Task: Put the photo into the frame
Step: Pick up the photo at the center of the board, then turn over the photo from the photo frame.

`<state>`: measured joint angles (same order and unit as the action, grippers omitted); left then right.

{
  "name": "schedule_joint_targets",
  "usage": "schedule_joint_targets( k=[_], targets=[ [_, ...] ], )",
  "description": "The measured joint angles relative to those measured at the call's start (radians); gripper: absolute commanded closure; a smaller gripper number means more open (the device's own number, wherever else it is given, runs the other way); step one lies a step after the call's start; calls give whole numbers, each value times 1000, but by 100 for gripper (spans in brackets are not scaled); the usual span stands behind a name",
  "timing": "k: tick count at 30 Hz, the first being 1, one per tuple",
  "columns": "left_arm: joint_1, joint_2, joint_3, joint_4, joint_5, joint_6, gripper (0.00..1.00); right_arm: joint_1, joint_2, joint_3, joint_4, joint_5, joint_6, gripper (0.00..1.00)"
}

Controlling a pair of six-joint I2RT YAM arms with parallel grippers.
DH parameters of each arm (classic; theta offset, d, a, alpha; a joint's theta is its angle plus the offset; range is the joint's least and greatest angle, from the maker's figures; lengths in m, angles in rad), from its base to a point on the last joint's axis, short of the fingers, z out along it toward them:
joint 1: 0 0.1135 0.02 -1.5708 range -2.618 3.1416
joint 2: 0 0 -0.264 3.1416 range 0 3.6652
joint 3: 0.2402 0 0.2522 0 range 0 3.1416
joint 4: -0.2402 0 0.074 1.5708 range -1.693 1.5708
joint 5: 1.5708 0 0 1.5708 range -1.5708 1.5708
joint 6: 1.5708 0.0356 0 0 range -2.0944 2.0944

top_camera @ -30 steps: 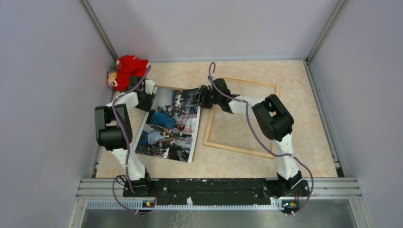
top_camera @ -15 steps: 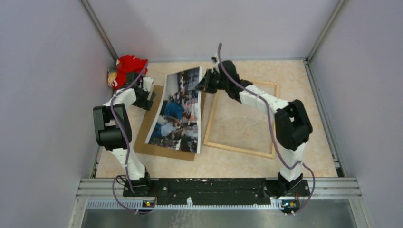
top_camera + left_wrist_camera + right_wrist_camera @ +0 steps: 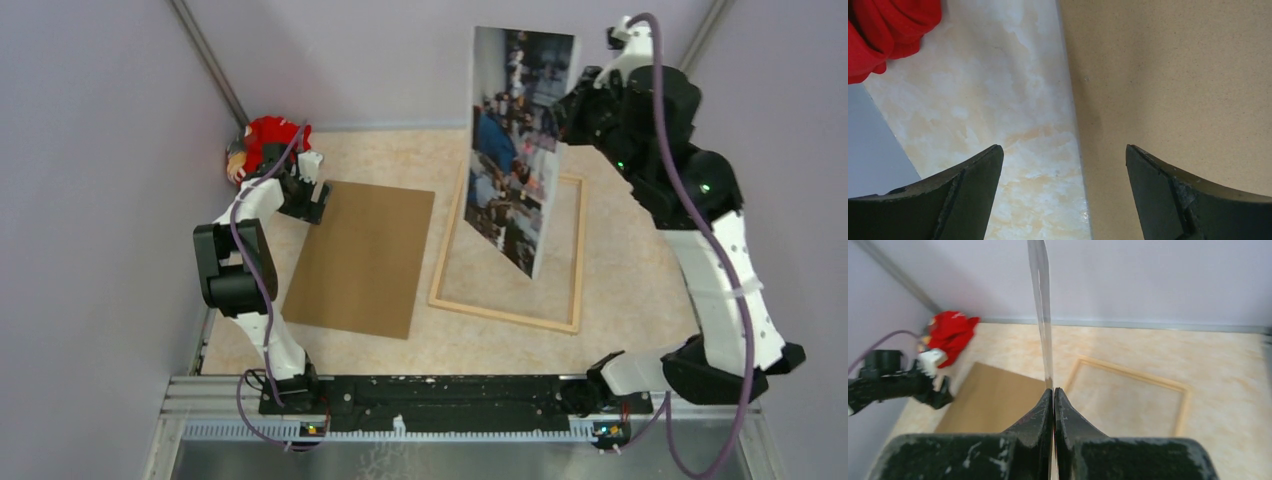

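Our right end effector grips the photo; we should lower it flat, squared to the frame at 6 o'clock.

Even, soft overhead light; faint shadows; right wrist view slightly blurred.

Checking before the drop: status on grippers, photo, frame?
Left gripper open, empty, low at the edge of the brown backing board. Right gripper shut on the photo, upright in the air over the frame. Nothing seen inside the frame.

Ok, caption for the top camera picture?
Right gripper holds the photo up over the frame, brown board lying alongside.
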<state>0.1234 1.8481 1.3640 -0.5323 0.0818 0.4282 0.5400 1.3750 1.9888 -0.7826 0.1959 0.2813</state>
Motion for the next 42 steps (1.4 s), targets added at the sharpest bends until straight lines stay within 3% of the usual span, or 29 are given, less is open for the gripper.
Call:
schedule_joint_targets(
  k=[6,13,30,42],
  targets=[
    [0,0,0,0,13,-8,2,0,-104,37,-218,239,-56,100],
    [0,0,-14,1,16,-10,3,41,-19,-42,-299,258,-50,100],
    [0,0,-64,9,10,-9,5,48,219,-348,-18,-92,167,100],
    [0,0,-69,17,7,-9,7,-1,245,-582,229,-169,445,100]
  ],
)
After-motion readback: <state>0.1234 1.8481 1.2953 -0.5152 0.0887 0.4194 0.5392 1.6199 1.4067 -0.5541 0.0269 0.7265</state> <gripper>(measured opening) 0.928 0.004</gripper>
